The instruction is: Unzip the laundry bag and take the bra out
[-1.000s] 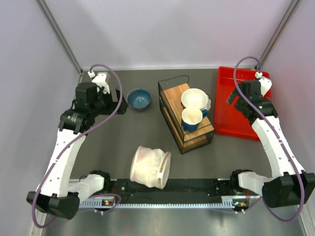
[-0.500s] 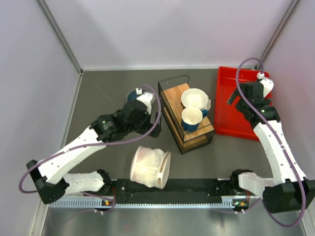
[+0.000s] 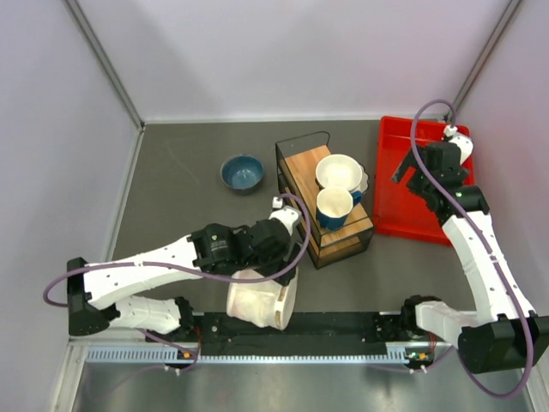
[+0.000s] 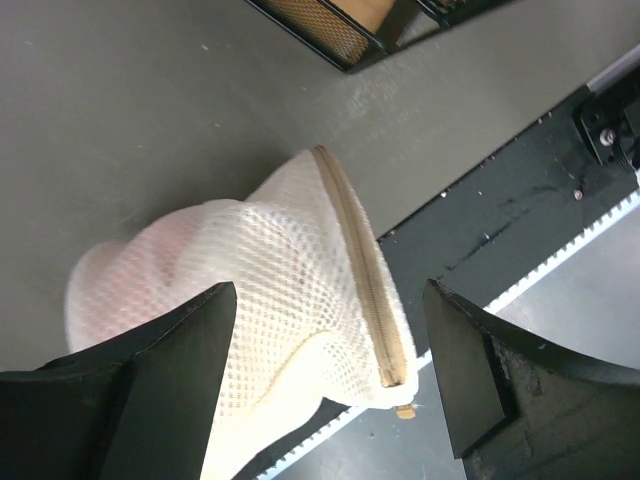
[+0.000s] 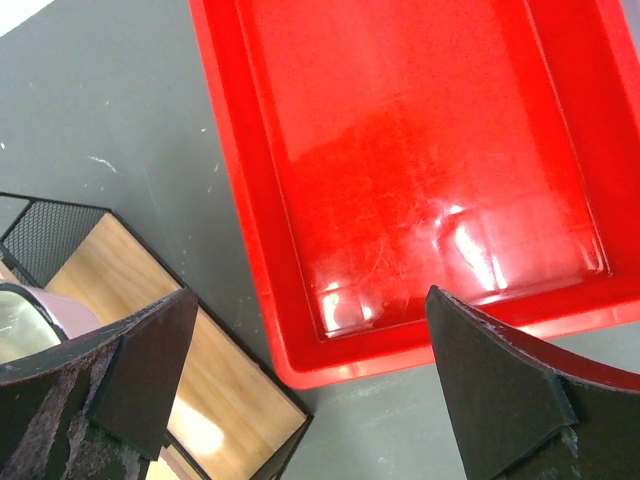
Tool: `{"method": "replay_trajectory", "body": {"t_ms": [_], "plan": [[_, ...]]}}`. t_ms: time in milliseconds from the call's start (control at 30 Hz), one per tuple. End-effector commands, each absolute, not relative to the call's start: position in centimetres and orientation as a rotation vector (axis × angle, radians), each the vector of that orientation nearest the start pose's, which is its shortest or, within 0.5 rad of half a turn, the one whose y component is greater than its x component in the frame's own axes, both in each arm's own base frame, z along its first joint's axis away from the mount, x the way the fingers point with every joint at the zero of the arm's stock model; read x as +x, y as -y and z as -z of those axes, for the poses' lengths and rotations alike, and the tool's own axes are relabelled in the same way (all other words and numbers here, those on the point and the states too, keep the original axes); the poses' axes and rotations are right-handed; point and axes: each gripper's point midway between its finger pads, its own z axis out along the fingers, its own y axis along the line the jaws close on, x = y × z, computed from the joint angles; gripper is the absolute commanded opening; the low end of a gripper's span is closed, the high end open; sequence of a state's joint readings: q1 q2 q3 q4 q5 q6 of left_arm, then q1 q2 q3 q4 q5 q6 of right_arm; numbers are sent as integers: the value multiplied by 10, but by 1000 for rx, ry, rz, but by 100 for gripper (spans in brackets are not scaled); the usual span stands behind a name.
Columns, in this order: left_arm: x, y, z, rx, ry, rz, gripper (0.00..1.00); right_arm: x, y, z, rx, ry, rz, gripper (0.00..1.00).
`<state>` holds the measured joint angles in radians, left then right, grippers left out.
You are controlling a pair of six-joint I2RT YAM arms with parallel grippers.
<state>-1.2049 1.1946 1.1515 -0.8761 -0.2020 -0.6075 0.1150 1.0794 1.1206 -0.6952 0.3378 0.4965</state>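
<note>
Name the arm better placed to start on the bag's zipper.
Left. The left gripper hovers open directly over the laundry bag, its zipper showing between the fingers. The right gripper hangs open over the red tray, far from the bag.

The grey bench (image 3: 189, 206) carries a blue bowl (image 3: 242, 172), a wire rack (image 3: 302, 168), a red tray (image 3: 396, 193) and the mesh bag (image 3: 254, 302).

The left gripper (image 4: 328, 335) has swung away from the blue bowl (image 3: 242, 172), which is now well apart from it. It has come over the laundry bag (image 4: 270, 260). The bag's zipper (image 4: 362, 285) now lies beneath and between its spread fingers (image 4: 190, 340).
</note>
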Motion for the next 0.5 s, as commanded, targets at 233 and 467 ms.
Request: {"method": "replay_trajectory", "body": {"t_ms": [233,467], "plan": [[82,296,-149,726,-2599,519,67,311,-7,-243,551,-2075,-47,99],[92,289,-134,690,-2629,365,5,310,-7,-250,545,-2053,-51,99]]}}
